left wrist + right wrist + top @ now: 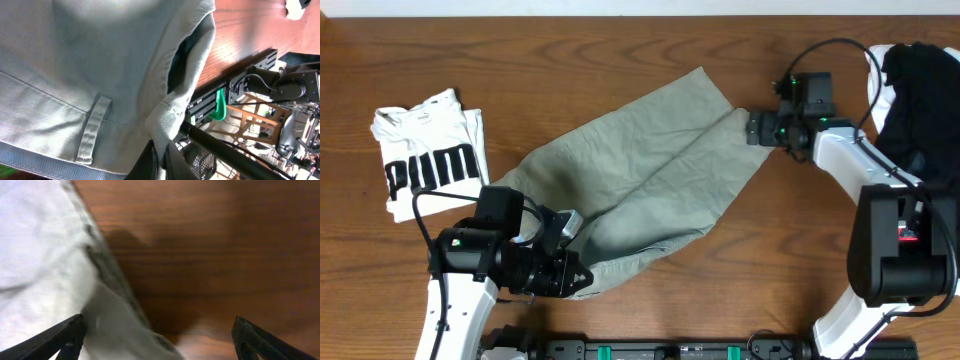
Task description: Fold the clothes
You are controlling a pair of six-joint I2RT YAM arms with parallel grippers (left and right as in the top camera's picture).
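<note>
A wooden table seen from above. A pair of khaki shorts lies diagonally across the middle, waist end at the lower left, legs reaching to the upper right. The left gripper sits at the waist end, against the cloth's lower edge. The right gripper meets the tip of a leg hem at the upper right. A folded white T-shirt with black lettering lies at the far left, apart from the shorts. A black garment is heaped in the upper right corner.

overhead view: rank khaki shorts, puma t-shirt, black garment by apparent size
Khaki shorts, clearly largest.
Then the folded white Puma t-shirt and the black garment: close in size, and the garment runs off the frame, so unranked.
</note>
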